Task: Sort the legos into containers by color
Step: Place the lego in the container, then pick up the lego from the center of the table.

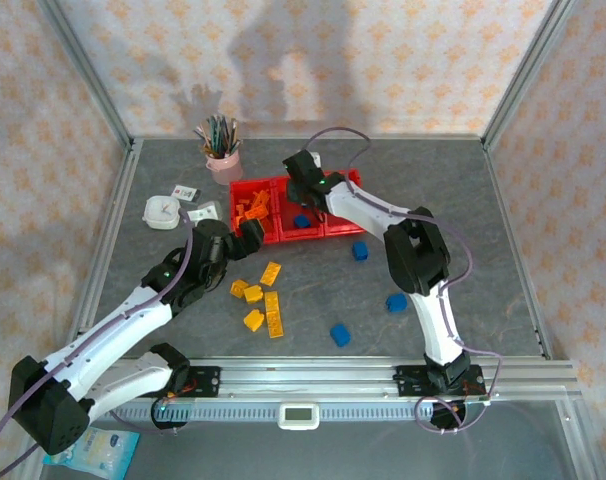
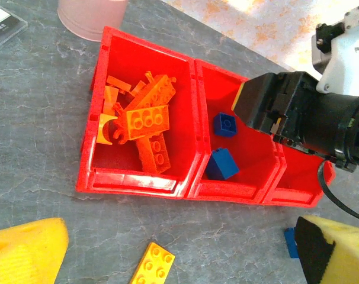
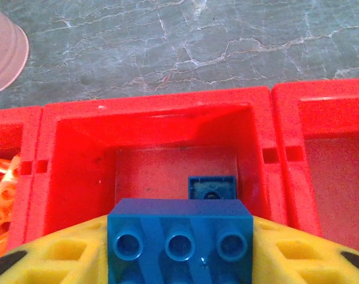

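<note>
Nearest: blue brick (image 3: 179,236) pinched in the right claw (image 3: 179,263), hanging over the middle bin (image 3: 150,118), toward 12 o'clock on the table (image 3: 167,47). Light, rigid, slick plastic; best gripped across flat sides. Left claw (image 2: 179,254) spread wide, holding nothing.

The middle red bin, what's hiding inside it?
The bin holds blue legos: two show from the left wrist camera. The right pincer grips a blue lego over it. The right arm covers part of it, so anything beneath is hidden.
</note>
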Available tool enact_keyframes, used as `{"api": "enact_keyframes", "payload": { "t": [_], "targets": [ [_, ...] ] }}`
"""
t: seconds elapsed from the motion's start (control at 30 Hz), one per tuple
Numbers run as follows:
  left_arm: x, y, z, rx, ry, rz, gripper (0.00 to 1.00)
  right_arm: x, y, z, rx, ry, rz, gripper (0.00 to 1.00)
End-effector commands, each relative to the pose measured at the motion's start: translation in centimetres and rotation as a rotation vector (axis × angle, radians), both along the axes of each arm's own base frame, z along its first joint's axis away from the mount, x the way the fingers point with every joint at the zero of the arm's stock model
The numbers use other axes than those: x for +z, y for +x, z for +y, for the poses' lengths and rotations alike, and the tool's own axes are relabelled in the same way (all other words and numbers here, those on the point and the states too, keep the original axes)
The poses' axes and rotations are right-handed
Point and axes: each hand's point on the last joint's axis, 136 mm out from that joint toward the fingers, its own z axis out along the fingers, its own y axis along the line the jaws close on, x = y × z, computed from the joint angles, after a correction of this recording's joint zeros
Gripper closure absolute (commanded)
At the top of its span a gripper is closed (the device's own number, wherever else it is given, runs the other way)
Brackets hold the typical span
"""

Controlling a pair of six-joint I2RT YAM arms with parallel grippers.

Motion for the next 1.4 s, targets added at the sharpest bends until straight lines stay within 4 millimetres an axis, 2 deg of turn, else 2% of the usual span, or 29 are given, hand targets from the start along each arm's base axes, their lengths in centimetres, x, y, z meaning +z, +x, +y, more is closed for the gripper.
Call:
{"api": "enact_keyframes", "payload": {
  "t": [0.0, 0.17, 0.33, 0.53, 0.8, 0.93, 1.0, 1.13, 1.23, 1.37],
  "targets": [
    [0.5, 0.1, -0.1, -0.017, 0.011, 0.000, 0.01, 2.4, 0.3, 0.9, 0.029, 0.017, -0.033, 0.44],
    [0.8, 0.1, -0.1, -0.020, 0.009, -0.006, 0.01, 4.3, -0.1, 0.8, 0.035, 0.038, -0.052, 0.35],
    [1.1, -0.1, 0.0, -0.023, 0.014, -0.006, 0.01, 7.0, -1.7, 0.1, 0.053, 0.078, -0.073, 0.30],
    [0.7, -0.4, -1.1, -0.070, -0.035, -0.003, 0.01, 8.7, -5.0, -3.4, 0.010, 0.099, -0.098, 0.24],
    [-1.1, -0.8, -3.4, -0.130, -0.095, 0.011, 0.01, 6.5, -10.5, -9.3, -0.084, 0.097, -0.065, 0.16],
    [-1.7, -1.0, -5.1, -0.158, -0.100, 0.019, 0.01, 4.2, -12.2, -12.8, -0.157, 0.097, -0.021, 0.13],
    [-1.9, -1.1, -6.0, -0.172, -0.104, 0.025, 0.01, 3.2, -13.0, -13.7, -0.163, 0.117, 0.003, 0.11],
    [-2.3, -1.3, -7.8, -0.194, -0.118, 0.026, 0.01, 0.3, -14.1, -15.2, -0.174, 0.110, 0.064, 0.07],
    [-2.7, -1.2, -8.4, -0.185, -0.129, 0.034, 0.01, -1.5, -14.3, -15.2, -0.143, 0.085, 0.101, 0.06],
    [-3.1, -1.1, -8.8, -0.180, -0.137, 0.047, 0.01, -3.0, -14.0, -15.1, -0.125, 0.044, 0.127, 0.06]
  ]
}}
